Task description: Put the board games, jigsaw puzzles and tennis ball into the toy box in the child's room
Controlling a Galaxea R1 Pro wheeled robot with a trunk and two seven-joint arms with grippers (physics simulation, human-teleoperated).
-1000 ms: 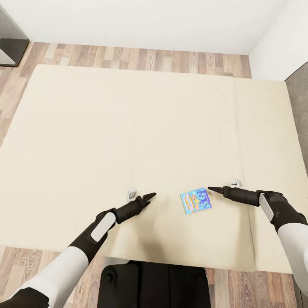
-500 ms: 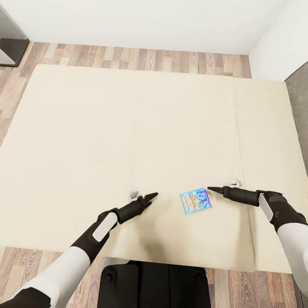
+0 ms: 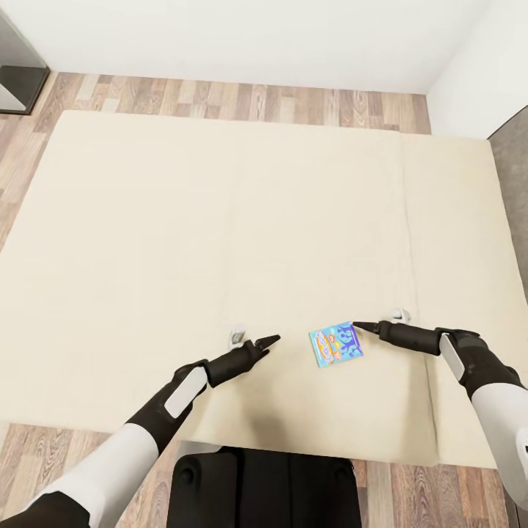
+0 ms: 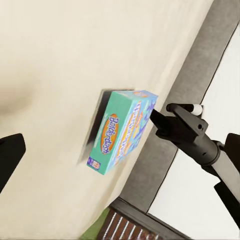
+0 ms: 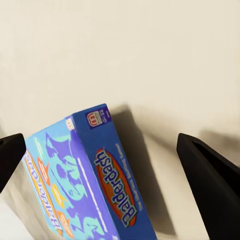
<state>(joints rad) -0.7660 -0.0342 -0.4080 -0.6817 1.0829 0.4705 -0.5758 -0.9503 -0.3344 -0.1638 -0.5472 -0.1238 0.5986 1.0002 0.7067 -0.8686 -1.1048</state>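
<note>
The risk here is a pinch that squirts the board game sideways across the bed — it is light, and the right gripper reaches only its corner. The box is teal and blue with an orange "Balderdash" logo, lying flat near the bed's front edge. The right gripper's fingers are spread wide and hold nothing; the left gripper, just beside the box, holds nothing either — how far it is open I cannot tell.
</note>
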